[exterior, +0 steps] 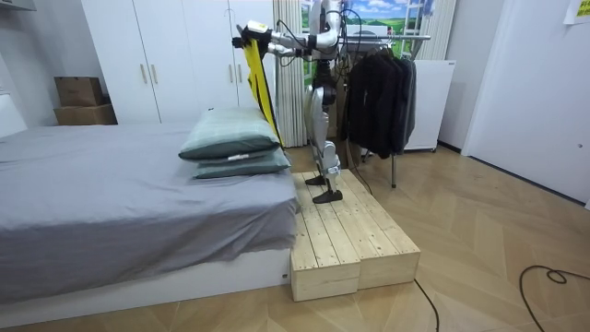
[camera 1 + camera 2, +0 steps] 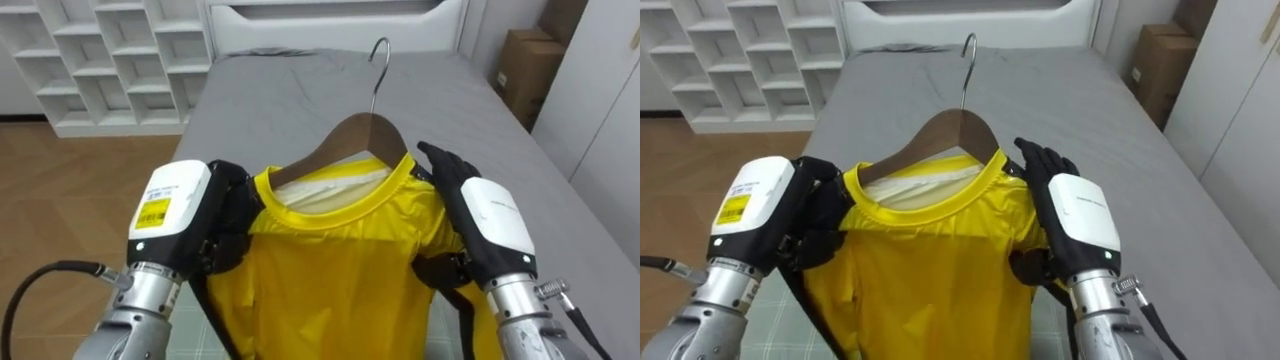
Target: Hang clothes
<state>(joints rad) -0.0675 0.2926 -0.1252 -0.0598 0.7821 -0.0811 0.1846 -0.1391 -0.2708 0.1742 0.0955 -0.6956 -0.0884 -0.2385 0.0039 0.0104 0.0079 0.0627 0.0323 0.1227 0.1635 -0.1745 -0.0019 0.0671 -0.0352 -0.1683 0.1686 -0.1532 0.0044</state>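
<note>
The left robot hand (image 2: 215,225) is closed on the left shoulder of a yellow shirt (image 2: 340,270), with dark fingers curled into the cloth. The right robot hand (image 2: 470,205) is open, with its fingers only resting against the other shoulder. The shirt is already dressed on a wooden hanger (image 2: 352,135) and is held up in the air between the two hands, over a grey bed (image 2: 300,90), with the metal hook (image 2: 380,50) standing free above the collar. Handling is judged as follows: the cloth is light, thin, limp and probably slick, so it may slide off the hanger's ends if tilted. The hanger is stiff and is the better thing to be gripped, at the neck just below the hook. In the room view the robot is seen standing on a wooden platform (image 1: 346,231) beside the bed, near stacked pillows (image 1: 230,143), with a clothes rack (image 1: 392,37) of dark clothes (image 1: 383,92) behind it. A turn towards the rack is judged necessary. The platform's edges are close to the feet, and free rail appears limited by the garments already hung.
</note>
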